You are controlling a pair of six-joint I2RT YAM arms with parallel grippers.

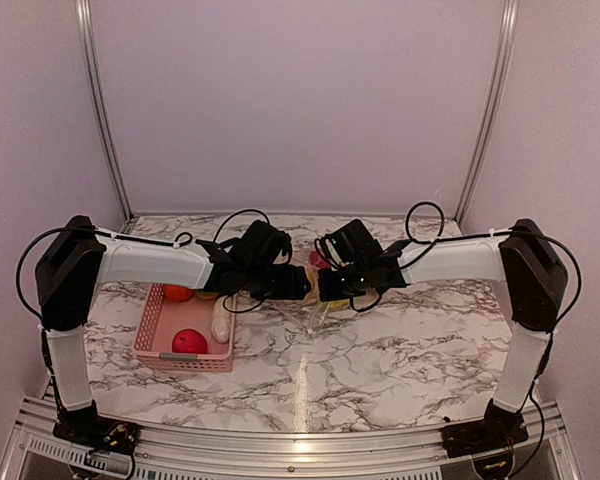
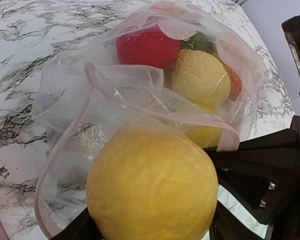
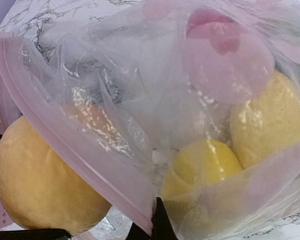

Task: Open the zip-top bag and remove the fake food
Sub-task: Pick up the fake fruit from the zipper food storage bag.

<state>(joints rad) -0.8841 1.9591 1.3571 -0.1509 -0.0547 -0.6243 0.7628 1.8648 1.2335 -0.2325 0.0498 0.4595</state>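
Glossy yellow plastic lemon (image 2: 150,185) held at the mouth of the clear, crinkly zip-top bag (image 2: 140,95), mid-counter (image 1: 400,340).
The left pincer (image 2: 150,222) grips the lemon across its middle. It looks light, hard and likely slippery. The right pincer (image 3: 152,227) is pressed together on the bag's pink zip strip (image 3: 80,165), probably the only firm hold on such limp film. Red, yellow and green fake food (image 2: 147,47) lies inside.

The left arm (image 1: 150,262) and right arm (image 1: 455,258) reach inward over the middle of the table (image 1: 380,370), forearms nearly level, wrists almost meeting. The left gripper (image 1: 298,283) clasps a yellow fake fruit (image 2: 150,190) in wide-spread jaws. The right gripper (image 1: 327,284) pinches the rim of the zip-top bag (image 3: 115,100).
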